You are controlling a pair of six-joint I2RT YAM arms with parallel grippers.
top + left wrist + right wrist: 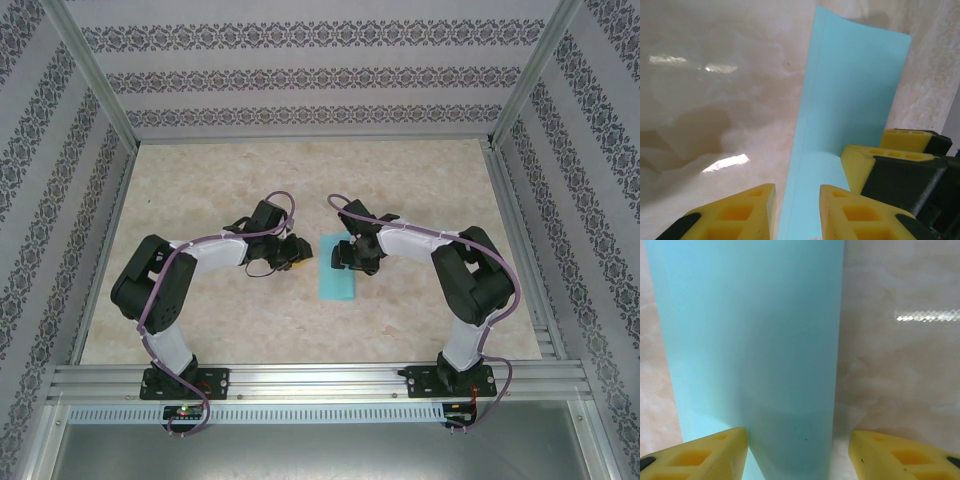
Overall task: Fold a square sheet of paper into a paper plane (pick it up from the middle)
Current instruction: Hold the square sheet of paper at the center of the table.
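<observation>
At the near edge of the table (250, 330), the two arm bases stand well apart, with bare top between them at six o'clock of the work. Further in, the left gripper (296, 251) sits at nine o'clock of the square sheet of paper (335, 272), and the right gripper (348, 254) leans over its two o'clock corner. Both have their yellow fingers (752, 212) spread. From the left wrist, the sheet's long edge runs into the gap between that gripper's tips without being pinched; from the right wrist, the sheet's folded edge bulges up in the wide gap.

The sheet looks like a narrow strip rather than a square, with two layers showing slightly offset along one long edge, so I'd judge the first centre fold is made. The nose folds and wings are all left, so there is no paper plane yet.

Beyond the sheet, toward twelve o'clock, the table runs open up to the patterned wall (300, 75). The side rails stand well off at three and nine.
</observation>
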